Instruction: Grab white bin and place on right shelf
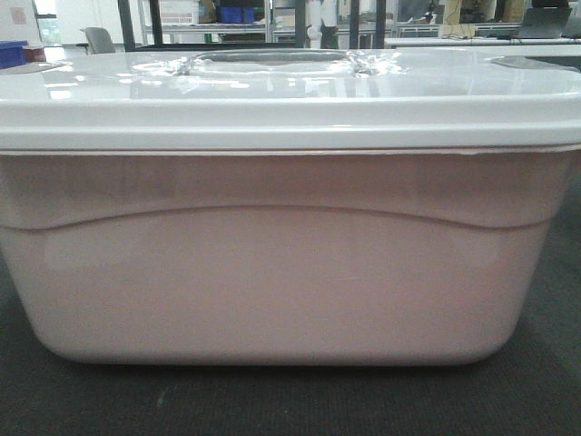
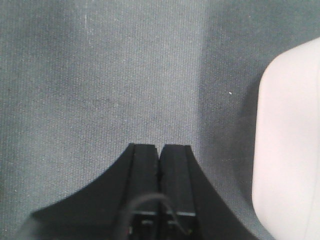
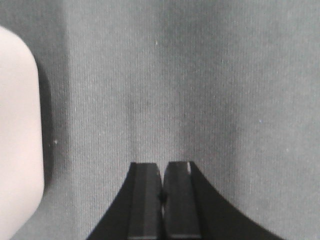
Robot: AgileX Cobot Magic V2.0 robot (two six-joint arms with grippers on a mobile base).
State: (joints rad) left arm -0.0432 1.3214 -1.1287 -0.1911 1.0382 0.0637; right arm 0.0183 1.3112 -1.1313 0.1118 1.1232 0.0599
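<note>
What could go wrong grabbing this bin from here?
Both shut, the left gripper and right gripper hang over carpet beside the bin; its smooth, rounded walls could slip in a two-sided squeeze.
Lifting under the lid might pop it off; no latch is visible.
The bin fills the front view, so steering may be blind.

The white bin (image 1: 272, 282), a pinkish translucent tub with its glossy white lid on, sits upright on dark carpet (image 1: 272, 400), spanning 9 to 3 o'clock.

Front view: low, level, close to the white bin (image 1: 272, 282) side.
Left wrist: looks down; bin at right edge.
Right wrist: looks down; bin at left edge.
Shared: bin, carpet (image 1: 272, 404).
</note>
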